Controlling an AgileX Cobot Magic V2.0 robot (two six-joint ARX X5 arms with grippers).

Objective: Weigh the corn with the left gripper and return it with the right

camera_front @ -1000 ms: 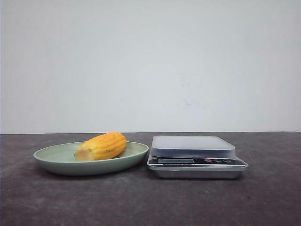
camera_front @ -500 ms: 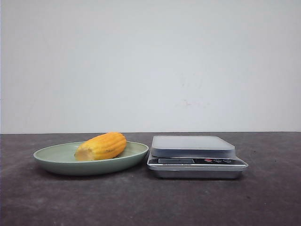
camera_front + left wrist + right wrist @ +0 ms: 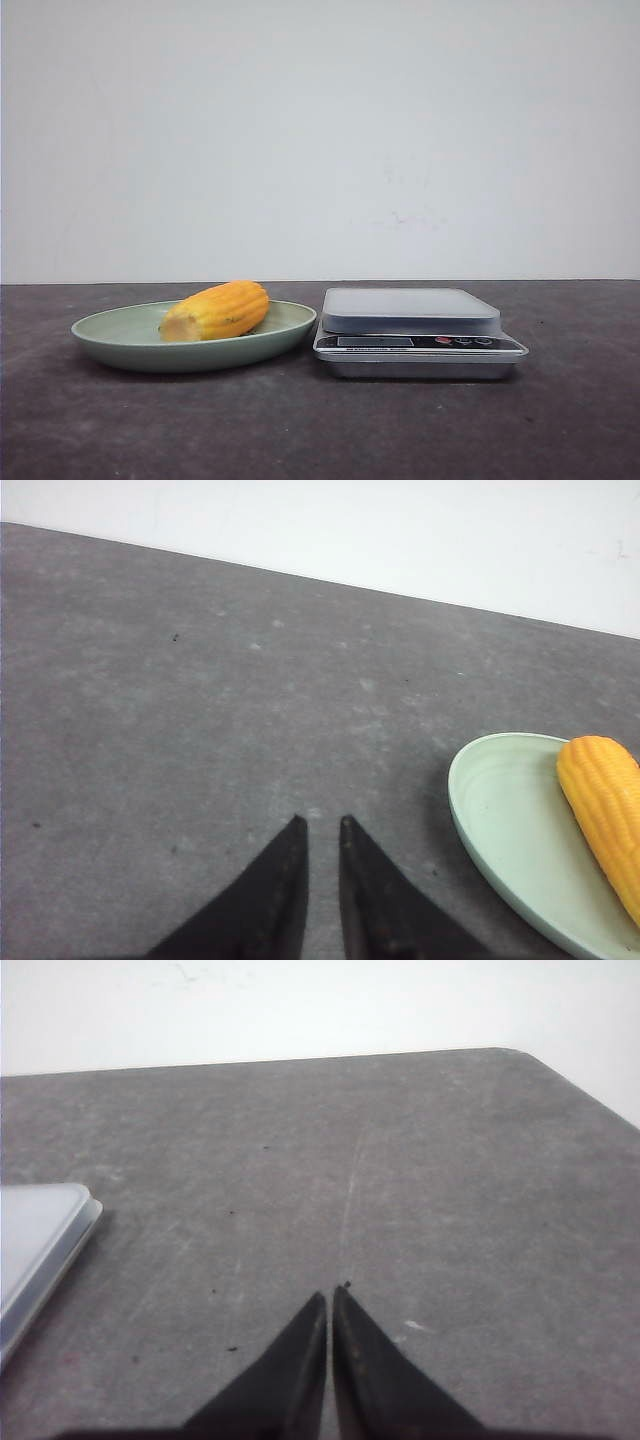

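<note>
Both end effectors [image 3: 320, 825] [image 3: 331, 1295] closed, empty.

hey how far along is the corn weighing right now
Nothing looks done: the corn lies on the green plate and the scale platform is bare. Neither pincer, left or right, holds anything; both sit closed over the table. Left: pick, weigh, return.

A plain white wall [image 3: 320, 140] stands behind a dark grey, speckled table [image 3: 320, 430] under even light.
</note>
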